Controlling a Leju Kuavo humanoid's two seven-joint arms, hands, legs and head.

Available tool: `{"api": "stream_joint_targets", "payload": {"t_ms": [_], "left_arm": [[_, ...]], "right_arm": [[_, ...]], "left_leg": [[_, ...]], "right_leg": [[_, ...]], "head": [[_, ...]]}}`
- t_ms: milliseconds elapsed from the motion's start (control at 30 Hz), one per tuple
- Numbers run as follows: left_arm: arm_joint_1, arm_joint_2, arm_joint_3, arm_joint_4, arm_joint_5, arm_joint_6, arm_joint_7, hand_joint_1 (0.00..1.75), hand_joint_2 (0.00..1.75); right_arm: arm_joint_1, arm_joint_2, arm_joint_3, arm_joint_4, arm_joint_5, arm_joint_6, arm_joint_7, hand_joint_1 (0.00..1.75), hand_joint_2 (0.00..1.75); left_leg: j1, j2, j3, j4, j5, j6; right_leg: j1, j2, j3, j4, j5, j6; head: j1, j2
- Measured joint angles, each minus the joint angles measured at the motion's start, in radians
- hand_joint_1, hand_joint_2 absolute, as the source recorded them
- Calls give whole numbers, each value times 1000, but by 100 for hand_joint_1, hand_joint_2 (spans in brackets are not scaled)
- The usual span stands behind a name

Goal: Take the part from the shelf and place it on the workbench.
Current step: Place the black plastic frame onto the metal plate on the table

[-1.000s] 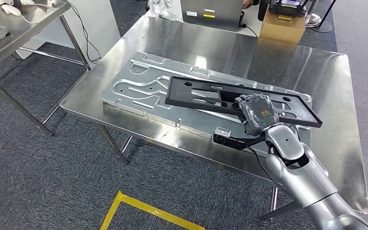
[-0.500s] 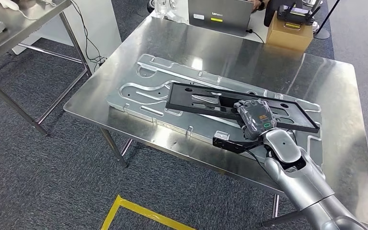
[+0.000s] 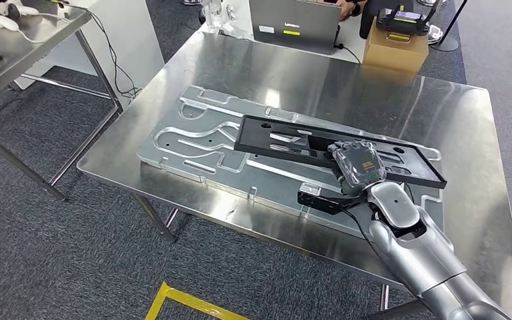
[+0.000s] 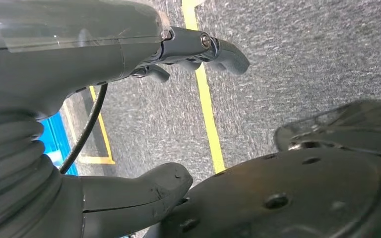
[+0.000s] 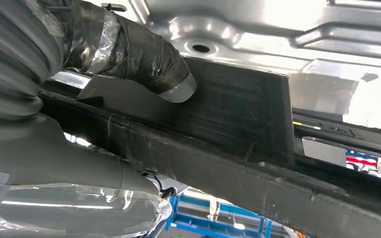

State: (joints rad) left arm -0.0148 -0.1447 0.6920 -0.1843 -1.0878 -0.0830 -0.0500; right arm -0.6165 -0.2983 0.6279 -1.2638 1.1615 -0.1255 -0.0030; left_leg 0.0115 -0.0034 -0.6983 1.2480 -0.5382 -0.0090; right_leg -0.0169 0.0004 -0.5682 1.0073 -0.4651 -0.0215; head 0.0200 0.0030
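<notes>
Right hand: your right hand grips the near long edge of the black frame part; in the right wrist view the taped thumb presses one face of the part while the rest of the hand wraps the other side.

Part: a long, flat black frame with cut-outs, lying slantwise across the silver machined plate. You can't tell from the head view whether it rests on the plate or is held just clear of it (its far end sits near the plate's right end).

Plate: a broad aluminium plate with milled channels, flat on the steel workbench, reaching toward the bench's near edge.

Left hand: your left hand hangs over grey carpet with a yellow floor line; fingers and thumb are spread, holding nothing.

Bench far end: a laptop and a cardboard box carrying a dark device stand just past the bench's far edge.

Surroundings: a second steel table stands to the left, with cables hanging beside it.
</notes>
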Motion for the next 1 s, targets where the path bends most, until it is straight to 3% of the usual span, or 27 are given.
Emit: {"api": "stream_joint_targets", "payload": {"t_ms": [33,100,133,200,267,333,433,567,733,1000], "left_arm": [[1,1,0,0,0,0,0,0,175],[2,1,0,0,2,-3,-4,0,175],[3,1,0,0,5,-5,-7,0,175],[3,1,2,0,12,-10,-14,0,175],[4,0,4,0,21,-13,-21,0,175],[4,-1,8,0,29,-16,-25,0,175],[3,0,18,0,33,-27,-15,0,175],[3,0,29,0,48,-34,-9,0,0],[3,0,38,0,43,-31,-2,0,0],[2,-2,45,0,33,-20,-5,0,0]], "right_arm": [[2,0,0,0,0,0,0,175,175],[2,0,0,0,-1,0,0,175,175],[2,-1,0,0,-1,0,1,175,175],[6,-2,0,-1,-2,-1,2,175,175],[10,-4,0,-1,-3,-1,1,87,87],[12,-5,-1,-1,-3,-1,0,0,0],[14,-6,-4,-1,-4,-1,0,0,0],[20,-7,-11,-1,-8,-1,0,0,0],[27,-7,-17,-1,-14,-1,0,0,0],[39,-7,-20,-30,-20,-7,-26,0,0]], "left_leg": [[4,0,23,-67,47,-3],[5,-1,68,-180,102,-3],[6,-3,79,-208,108,0],[6,-5,81,-218,104,8],[4,-8,81,-219,103,10],[2,-10,82,-219,101,15],[0,-10,83,-219,97,21],[-2,-9,83,-219,95,27],[-2,-9,84,-218,96,28],[0,-7,86,-219,96,28]], "right_leg": [[-2,1,6,4,-8,5],[-1,4,9,16,-22,18],[1,5,7,22,-27,23],[5,6,1,26,-27,19],[4,5,4,22,-25,11],[4,3,8,16,-27,9],[3,3,11,10,-27,10],[1,3,12,7,-26,20],[1,3,12,6,-25,35],[4,3,12,9,-26,37]], "head": [[0,0],[0,0],[0,0],[-1,0],[-1,0],[-1,0],[-1,0],[-1,0],[-1,0],[-1,0]]}}
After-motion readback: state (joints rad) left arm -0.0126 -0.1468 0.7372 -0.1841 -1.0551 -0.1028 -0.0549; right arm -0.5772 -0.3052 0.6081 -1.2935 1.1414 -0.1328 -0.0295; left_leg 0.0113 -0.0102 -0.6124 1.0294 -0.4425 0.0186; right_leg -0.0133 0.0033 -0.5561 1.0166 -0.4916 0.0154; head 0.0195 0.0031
